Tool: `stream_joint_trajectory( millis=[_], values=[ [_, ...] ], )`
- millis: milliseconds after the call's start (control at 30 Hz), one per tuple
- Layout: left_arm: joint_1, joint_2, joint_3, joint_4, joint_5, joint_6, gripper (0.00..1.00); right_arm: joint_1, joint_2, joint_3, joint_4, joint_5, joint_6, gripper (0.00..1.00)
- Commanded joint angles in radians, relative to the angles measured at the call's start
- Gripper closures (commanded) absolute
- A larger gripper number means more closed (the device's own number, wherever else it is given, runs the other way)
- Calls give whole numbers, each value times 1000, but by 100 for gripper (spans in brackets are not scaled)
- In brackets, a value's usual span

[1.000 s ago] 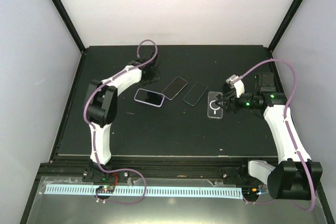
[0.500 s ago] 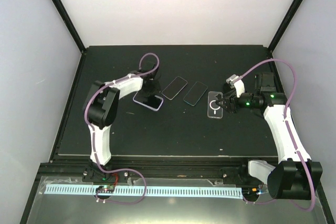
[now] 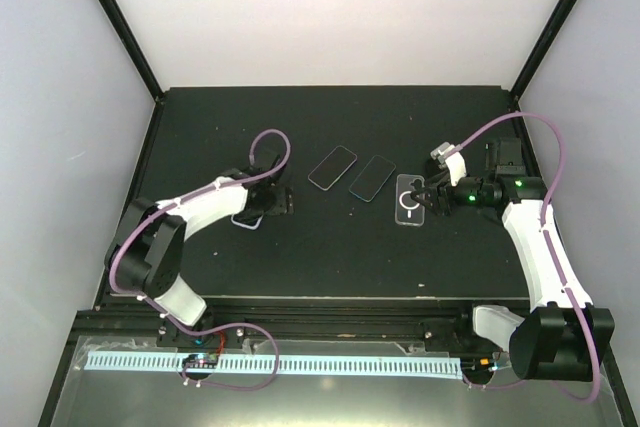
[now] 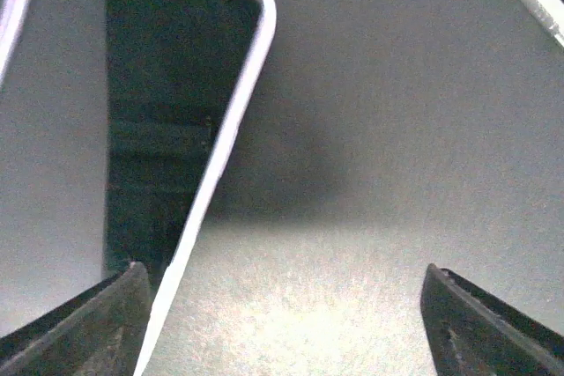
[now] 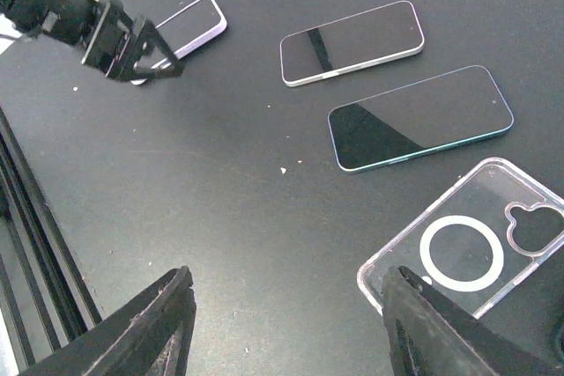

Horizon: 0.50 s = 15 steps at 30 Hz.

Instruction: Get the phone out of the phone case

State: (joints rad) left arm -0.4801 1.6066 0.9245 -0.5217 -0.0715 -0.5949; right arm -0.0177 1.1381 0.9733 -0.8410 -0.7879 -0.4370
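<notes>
A phone in a pale lavender case (image 3: pixel 246 219) lies on the black table, partly hidden under my left arm. In the left wrist view its white rim (image 4: pixel 231 121) runs just inside the left finger (image 4: pixel 106 310). My left gripper (image 3: pixel 281 202) (image 4: pixel 282 328) is open over bare table beside it, holding nothing. An empty clear case with a white ring (image 3: pixel 409 198) (image 5: pixel 471 248) lies at centre right. My right gripper (image 3: pixel 428 197) (image 5: pixel 295 328) stands open at that case's edge, one finger (image 5: pixel 441 328) over its corner.
Two bare phones (image 3: pixel 332 167) (image 3: pixel 371 177) lie side by side at mid-table, also visible as the white-edged phone (image 5: pixel 351 41) and the teal-edged phone (image 5: pixel 421 117). The lavender phone (image 5: pixel 189 25) and left gripper (image 5: pixel 150 59) show far off. Black frame rails border the table.
The left arm swung toward the near left, and the lavender phone moved that way with it. The left gripper went from shut to open. The right arm stayed still.
</notes>
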Motion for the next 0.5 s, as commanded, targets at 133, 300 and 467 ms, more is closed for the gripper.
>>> stream_joint_trajectory(
  millis=[133,300,467],
  values=[
    [31,64,256,-152,-228,154,1,0,-15,-4,9,-1,-7,41],
    [118,203,385,-174,-143,249,1,-1,-10,-4,9,-11,-2,40],
    [148,302,466,-168,-110,300,1,-1,5,-7,6,-28,-3,40]
  ],
)
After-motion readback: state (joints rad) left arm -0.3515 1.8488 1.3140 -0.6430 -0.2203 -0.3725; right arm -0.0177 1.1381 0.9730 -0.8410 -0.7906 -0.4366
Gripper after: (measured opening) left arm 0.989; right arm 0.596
